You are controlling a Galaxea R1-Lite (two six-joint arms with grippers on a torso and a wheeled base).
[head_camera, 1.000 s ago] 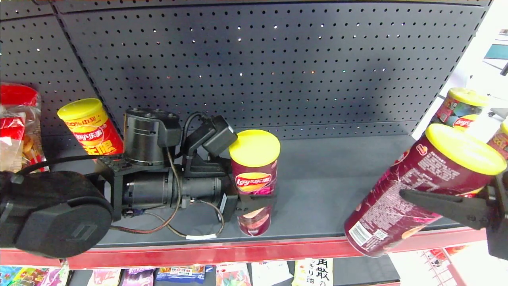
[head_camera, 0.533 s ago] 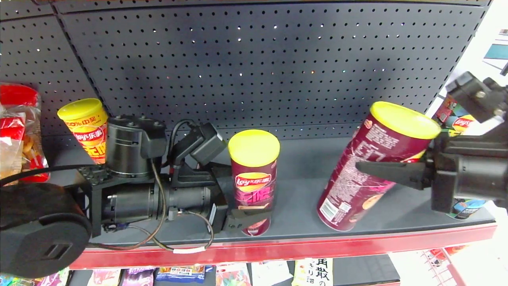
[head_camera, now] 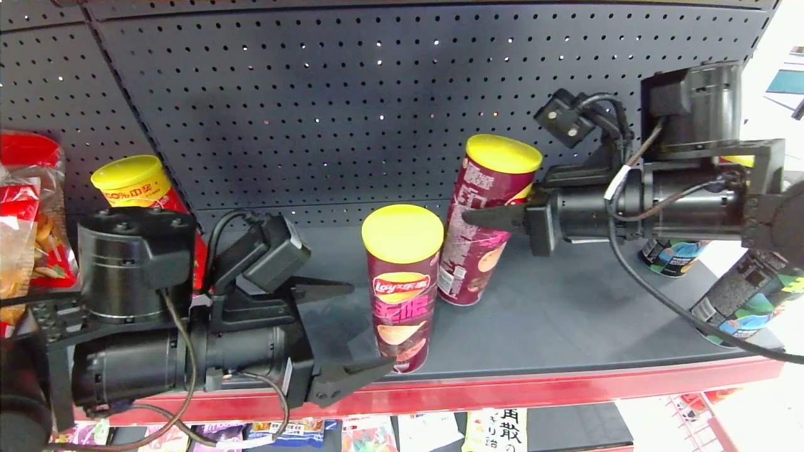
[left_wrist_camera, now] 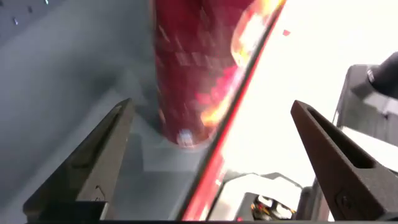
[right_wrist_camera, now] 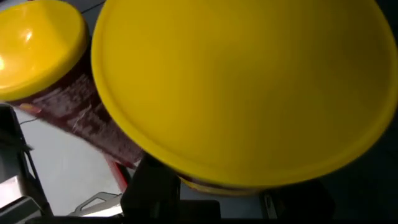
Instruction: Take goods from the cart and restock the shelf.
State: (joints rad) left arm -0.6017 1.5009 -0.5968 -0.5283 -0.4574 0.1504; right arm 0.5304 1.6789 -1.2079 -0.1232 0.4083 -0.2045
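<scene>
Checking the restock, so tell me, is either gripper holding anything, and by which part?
The right gripper holds the tilted can by its upper side, just under the lid. The left gripper is open and holds nothing.

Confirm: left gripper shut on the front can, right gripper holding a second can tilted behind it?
No. The left gripper is open, jaws apart and off the front can, as the left wrist view shows. The right gripper does hold the second can tilted behind it.
</scene>
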